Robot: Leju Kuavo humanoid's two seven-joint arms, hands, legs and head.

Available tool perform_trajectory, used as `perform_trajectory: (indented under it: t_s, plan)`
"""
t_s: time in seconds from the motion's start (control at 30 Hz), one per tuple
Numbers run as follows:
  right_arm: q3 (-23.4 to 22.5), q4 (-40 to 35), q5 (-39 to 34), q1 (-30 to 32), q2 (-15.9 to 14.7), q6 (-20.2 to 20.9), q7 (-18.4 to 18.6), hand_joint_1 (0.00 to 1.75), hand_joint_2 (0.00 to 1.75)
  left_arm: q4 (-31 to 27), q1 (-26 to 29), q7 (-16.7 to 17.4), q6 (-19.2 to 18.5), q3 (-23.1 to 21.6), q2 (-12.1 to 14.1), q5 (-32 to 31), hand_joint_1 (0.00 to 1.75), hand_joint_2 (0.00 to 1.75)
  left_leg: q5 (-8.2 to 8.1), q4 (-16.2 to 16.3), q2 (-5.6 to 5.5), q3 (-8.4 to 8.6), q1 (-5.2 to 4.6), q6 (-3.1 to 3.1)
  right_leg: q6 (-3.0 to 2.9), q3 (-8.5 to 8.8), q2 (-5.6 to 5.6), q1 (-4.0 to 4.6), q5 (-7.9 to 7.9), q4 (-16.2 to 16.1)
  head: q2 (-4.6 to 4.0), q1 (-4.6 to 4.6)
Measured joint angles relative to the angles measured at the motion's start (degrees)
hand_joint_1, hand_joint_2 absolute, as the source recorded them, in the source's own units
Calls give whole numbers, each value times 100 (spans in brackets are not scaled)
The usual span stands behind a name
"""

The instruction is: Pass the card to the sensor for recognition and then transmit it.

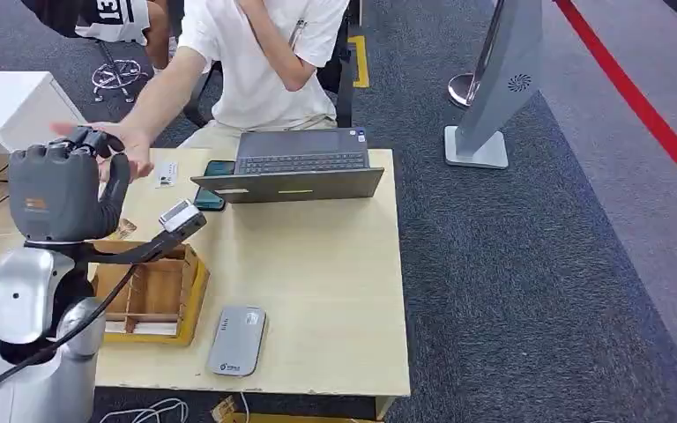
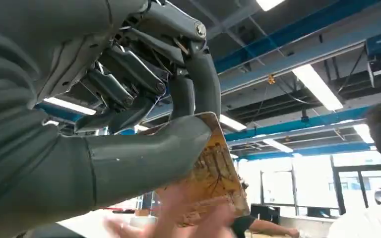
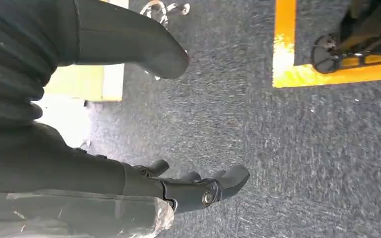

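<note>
Left hand pinches card between thumb and fingers; person's hand touching card.

Office-like lab (laptop, taped carpet)

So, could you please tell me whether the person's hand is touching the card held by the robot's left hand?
Cannot tell. In the left wrist view the person's hand is blurred and overlaps the card that the left hand pinches; overlap alone does not prove contact.

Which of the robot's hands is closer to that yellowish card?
The left. Its left hand holds the card between thumb and fingers, raised toward the person's hand. The right hand hangs open over the carpet, away from the card.
</note>
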Motion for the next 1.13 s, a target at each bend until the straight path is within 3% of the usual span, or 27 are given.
perform_trajectory:
  t_s: [0.33,0.83,0.87,1.13]
  plan:
    - [-201,249,185,-34,0,-9,-249,0,175,183,27,-4,55,-79,240,-13,175,175,-7,-1,1,-21,3,-9,-1,-17,4,2,-4,1,0,-2]
    - [-251,343,282,-51,0,-7,-264,0,175,186,136,-55,131,-83,245,-7,175,175,-17,-1,-1,-15,-2,0,10,-10,0,-1,-15,-1,0,2]
    - [-253,345,282,-52,0,-7,-264,0,175,186,137,-55,131,-83,245,-7,0,175,-17,-1,-1,-14,-2,0,10,-9,0,-1,-15,-1,0,2]
    - [-350,385,363,-74,0,-7,-297,0,175,186,155,-68,142,-81,295,-7,0,175,-18,-1,-1,-15,-2,0,10,-8,0,-2,-16,0,0,2]
